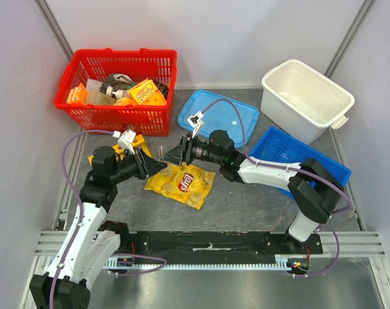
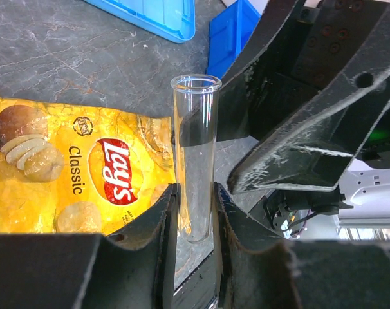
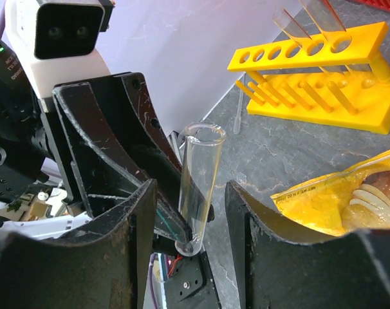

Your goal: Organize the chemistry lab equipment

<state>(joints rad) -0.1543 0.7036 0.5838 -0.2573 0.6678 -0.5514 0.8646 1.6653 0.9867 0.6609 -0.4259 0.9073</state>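
The left gripper (image 2: 195, 199) is pinching the glass test tube (image 2: 195, 141) tight near its base above the chip bag (image 2: 85, 174), with the yellow rack (image 3: 324, 71) at its nine o'clock, while the right gripper (image 3: 190, 199) is gaping wide around it without touching, so a skewed squeeze is risking cracking or dropping it.

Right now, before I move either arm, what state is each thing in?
test tube: empty, clamped near its closed end
left gripper: shut on the test tube
right gripper: open, one finger either side of the test tube
yellow rack: upright, a few tubes in it
chips bag: lying flat
red basket: loaded with items
white tub: nothing visible inside
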